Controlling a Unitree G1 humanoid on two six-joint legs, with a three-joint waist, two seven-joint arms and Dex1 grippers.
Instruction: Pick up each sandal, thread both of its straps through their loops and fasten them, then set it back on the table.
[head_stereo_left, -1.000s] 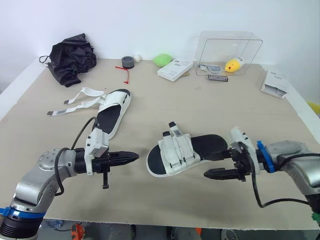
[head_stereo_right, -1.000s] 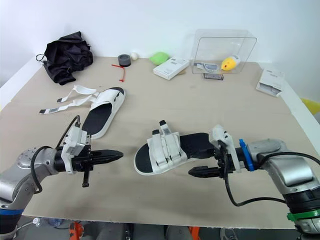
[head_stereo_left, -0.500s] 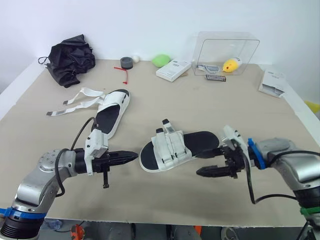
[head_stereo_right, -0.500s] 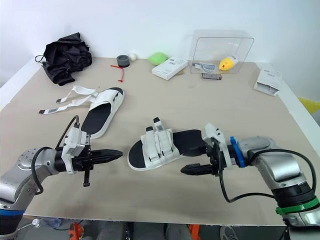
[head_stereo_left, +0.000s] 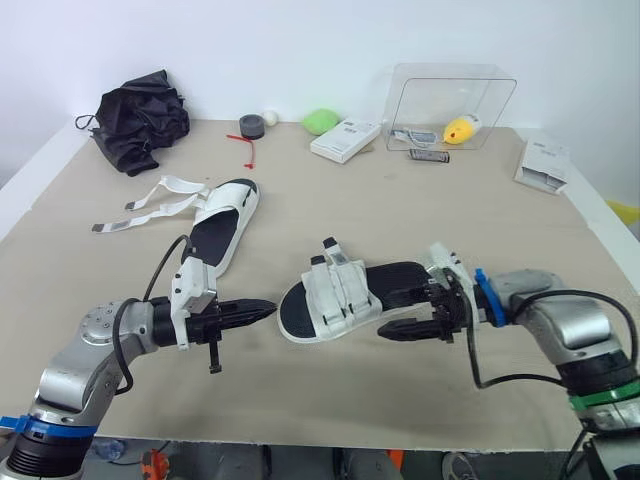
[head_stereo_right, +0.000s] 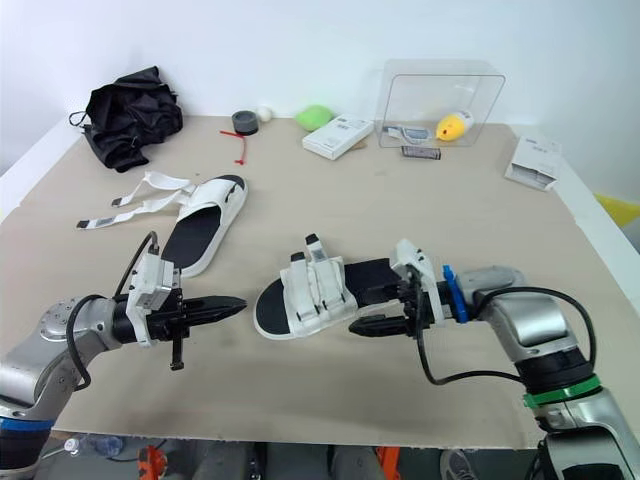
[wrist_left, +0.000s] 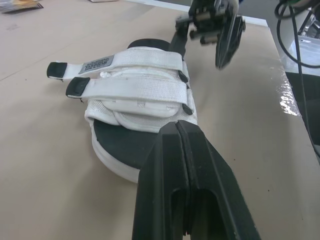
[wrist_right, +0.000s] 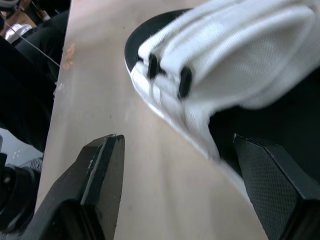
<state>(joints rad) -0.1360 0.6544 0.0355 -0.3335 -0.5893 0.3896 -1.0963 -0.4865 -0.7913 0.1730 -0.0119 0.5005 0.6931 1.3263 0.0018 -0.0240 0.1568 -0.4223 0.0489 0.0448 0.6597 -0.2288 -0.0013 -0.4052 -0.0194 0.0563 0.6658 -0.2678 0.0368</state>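
Left eye view, items listed left to right.

1. Left tool (head_stereo_left: 270, 309): fingers pressed together, holding nothing. It hangs low over the surface (head_stereo_left: 320, 395) with its tip aimed toward three o'clock at the toe of the strapped sandal, near it but apart. Judged parked on standby.
2. Open sandal (head_stereo_left: 225, 225): at ten o'clock from centre, lying flat. Its loose straps (head_stereo_left: 150, 205) trail toward nine o'clock, unthreaded. Judged the remaining work.
3. Strapped sandal (head_stereo_left: 345, 297): near centre, flat on the surface, toe toward nine o'clock. Both straps cross the upper and their tab ends stick out toward twelve o'clock. It appears fastened and set down.
4. Right tool (head_stereo_left: 388, 317): fingers spread, pinching nothing. One finger lies over the heel of the sole and the other over bare surface at its six o'clock side, so the pair straddles the sandal's near edge. Judged about to grip.
5. Clear box (head_stereo_left: 452, 105): far edge, one o'clock, well apart, not part of the task.
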